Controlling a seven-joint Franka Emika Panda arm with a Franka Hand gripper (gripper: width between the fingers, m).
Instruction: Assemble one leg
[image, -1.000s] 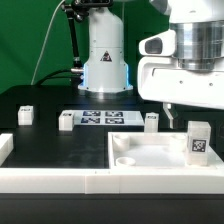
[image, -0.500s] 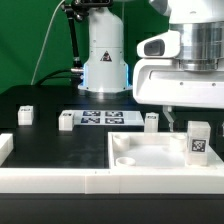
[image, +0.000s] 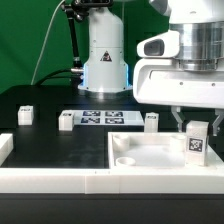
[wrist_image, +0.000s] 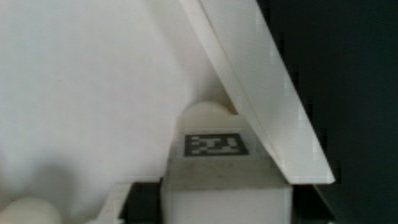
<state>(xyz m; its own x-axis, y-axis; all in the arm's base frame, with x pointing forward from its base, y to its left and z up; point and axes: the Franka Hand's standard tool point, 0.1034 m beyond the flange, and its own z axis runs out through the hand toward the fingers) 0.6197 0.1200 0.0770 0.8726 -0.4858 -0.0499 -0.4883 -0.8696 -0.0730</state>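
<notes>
The leg (image: 196, 145), a small white block with a black-and-white tag facing the camera, stands upright on the large white plate (image: 150, 152) at the exterior view's right. My gripper (image: 196, 122) hangs straight over it, jaws closed on it, a finger on each side of the leg's top. In the wrist view the leg (wrist_image: 217, 150) sits between the fingers of my gripper (wrist_image: 217, 208). Three more legs stand on the black table (image: 24, 115), (image: 66, 120), (image: 151, 121).
The marker board (image: 100, 118) lies at mid table in front of the robot base (image: 105, 60). White border rails run along the front (image: 60, 178) and the exterior view's left (image: 5, 148). The plate has round corner sockets (image: 125, 160).
My gripper has closed its jaws, so its fingers now grip the top of the leg. The leg and the other parts stay where they were.
</notes>
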